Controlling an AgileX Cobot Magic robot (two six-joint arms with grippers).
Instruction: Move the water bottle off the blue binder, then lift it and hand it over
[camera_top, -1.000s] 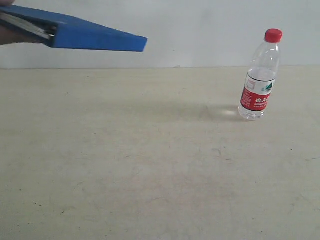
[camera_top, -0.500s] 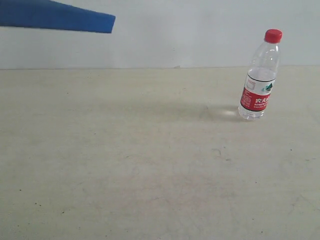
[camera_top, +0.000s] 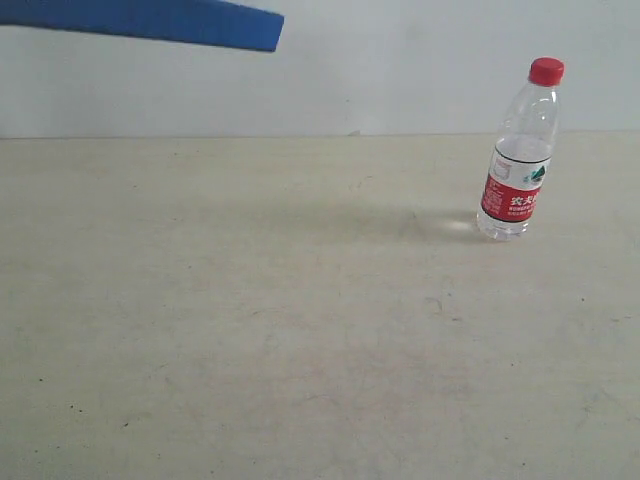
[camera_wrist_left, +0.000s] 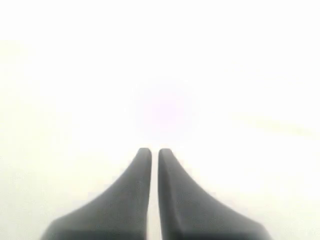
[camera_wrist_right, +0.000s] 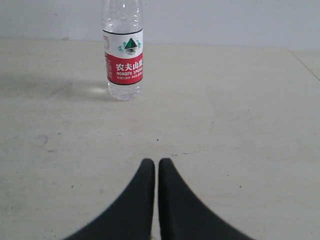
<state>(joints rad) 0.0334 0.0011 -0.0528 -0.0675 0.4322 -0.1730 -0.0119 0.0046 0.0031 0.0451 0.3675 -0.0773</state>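
One pale, scuffed table (camera_top: 300, 350) fills the lower three quarters of the exterior view, and one plain whitish wall (camera_top: 420, 80) runs across the top behind it.

There is one blue binder (camera_top: 150, 20). It shows as a long flat blue band at the upper left of the frame, up in the air in front of the wall. Its near corner ends left of centre and the rest runs off the left edge. What holds it up is out of the frame.

There is one water bottle (camera_top: 518, 160). It stands upright on the table at the right of the frame, near the table's far edge and well apart from the binder. It is clear, with one red cap (camera_top: 546, 70) and one red-and-white label (camera_top: 511, 200) round its lower half. Nothing touches it.

Two grippers appear, each only in its own wrist view. The left gripper (camera_wrist_left: 154, 152) has its two dark fingers drawn together with only a thin slit between them and nothing gripped; the scene past them is washed out to white. The right gripper (camera_wrist_right: 156, 162) has the same pair of dark fingers nearly closed on nothing. It hangs over the bare table with the bottle some way ahead of the fingertips, apart from them.
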